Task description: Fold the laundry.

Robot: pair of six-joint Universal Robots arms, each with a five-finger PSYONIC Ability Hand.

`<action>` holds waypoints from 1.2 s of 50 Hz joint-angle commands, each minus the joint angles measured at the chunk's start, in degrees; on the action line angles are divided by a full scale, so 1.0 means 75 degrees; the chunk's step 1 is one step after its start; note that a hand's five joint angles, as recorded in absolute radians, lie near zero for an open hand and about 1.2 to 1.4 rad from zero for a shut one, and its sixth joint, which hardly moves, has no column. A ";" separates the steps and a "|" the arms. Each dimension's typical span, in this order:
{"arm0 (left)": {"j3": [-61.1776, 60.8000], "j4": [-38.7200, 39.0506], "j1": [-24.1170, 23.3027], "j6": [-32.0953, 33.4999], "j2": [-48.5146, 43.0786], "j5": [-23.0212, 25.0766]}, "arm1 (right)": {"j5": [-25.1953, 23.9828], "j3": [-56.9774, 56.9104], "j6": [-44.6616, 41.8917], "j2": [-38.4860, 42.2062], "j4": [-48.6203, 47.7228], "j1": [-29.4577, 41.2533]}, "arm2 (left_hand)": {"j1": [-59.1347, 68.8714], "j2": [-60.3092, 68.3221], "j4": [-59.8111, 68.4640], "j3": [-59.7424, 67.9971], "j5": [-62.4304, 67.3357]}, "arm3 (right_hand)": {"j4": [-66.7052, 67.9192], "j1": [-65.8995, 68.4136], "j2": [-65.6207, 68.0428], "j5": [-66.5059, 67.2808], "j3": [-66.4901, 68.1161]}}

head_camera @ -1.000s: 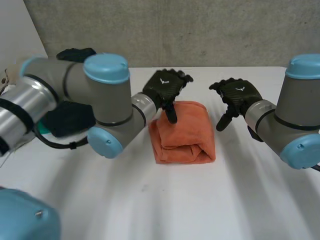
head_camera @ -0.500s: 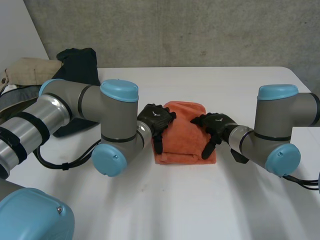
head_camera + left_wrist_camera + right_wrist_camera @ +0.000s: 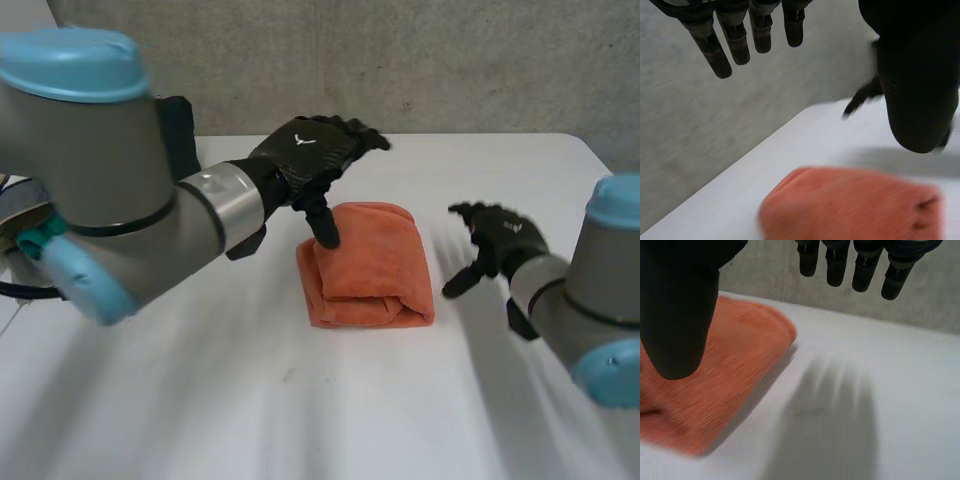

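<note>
Our left hand hangs over the back left corner of the orange cloth. Its fingers are straight and spread, and it holds nothing. Its thumb points down at the cloth's left edge. We cannot tell if the thumb touches the cloth or sits just above it.

Our right hand is beside the cloth, on its right, with a gap between them. Its fingers are straight and loose too, and it holds nothing.

The cloth lies in the middle of the surface, folded into a thick, neat pack with a rolled end at the front.

We think a few things could go wrong. If the left thumb hooks the cloth's edge as the hand lifts, it could pull the top layer open. If the right hand swings in low, it could bump the side and push the pack out of shape. The rolled front end looks puffy, so a nudge might let it flop open.

The surface is white and flat. A dark pile of clothes sits at the back, behind our left arm. A grey wall stands behind the surface.
</note>
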 commanded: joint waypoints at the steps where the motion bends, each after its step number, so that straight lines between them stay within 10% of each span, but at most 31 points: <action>1: -0.1292 0.0199 0.0220 -0.0606 0.1074 0.2017 | -0.0131 0.0489 0.0725 0.0520 -0.0788 0.0531 | -0.0128 -0.0251 -0.0243 -0.0293 -0.0397 | -0.0288 -0.0140 -0.0125 -0.0383 -0.0268; 16: -0.2196 0.0610 0.0185 -0.0760 0.1533 0.1679 | 0.0197 -0.0518 0.0667 0.1880 -0.1481 0.1001 | -0.0128 -0.0251 -0.0243 -0.0293 -0.0397 | 0.0561 0.0709 0.0724 0.0466 0.0581; 18: -0.2220 0.0634 0.0185 -0.0760 0.1568 0.1679 | 0.0174 -0.0647 0.0632 0.1997 -0.1528 0.1036 | -0.0128 -0.0251 -0.0243 -0.0293 -0.0397 | 0.2080 0.2228 0.2243 0.1986 0.2101; 21: -0.2290 0.0657 0.0209 -0.0760 0.1626 0.1667 | 0.0150 -0.0904 0.0597 0.2162 -0.1610 0.1036 | -0.0128 -0.0251 -0.0243 -0.0293 -0.0397 | 0.9009 0.9157 0.9172 0.8915 0.9030; 36: -0.2431 0.0809 0.0431 -0.0807 0.2013 0.1574 | 0.0221 -0.3621 0.0152 0.3227 -0.1634 -0.0650 | -0.0128 -0.0251 -0.0243 -0.0293 -0.0397 | 0.9045 0.9193 0.9208 0.8951 0.9066; 50: -0.2372 0.1067 0.0256 -0.0877 0.2013 0.1374 | 0.0468 -1.0734 -0.0492 0.6684 0.0873 -0.2807 | -0.0128 -0.0251 -0.0243 -0.0293 -0.0397 | 0.9045 0.9193 0.9208 0.8951 0.9066; 60: -0.2325 0.1079 0.0127 -0.0877 0.1931 0.1281 | -0.0283 -1.0854 -0.0575 0.6931 0.1014 -0.3580 | -0.0128 -0.0251 -0.0243 -0.0293 -0.0397 | 0.9045 0.9193 0.9208 0.8951 0.9066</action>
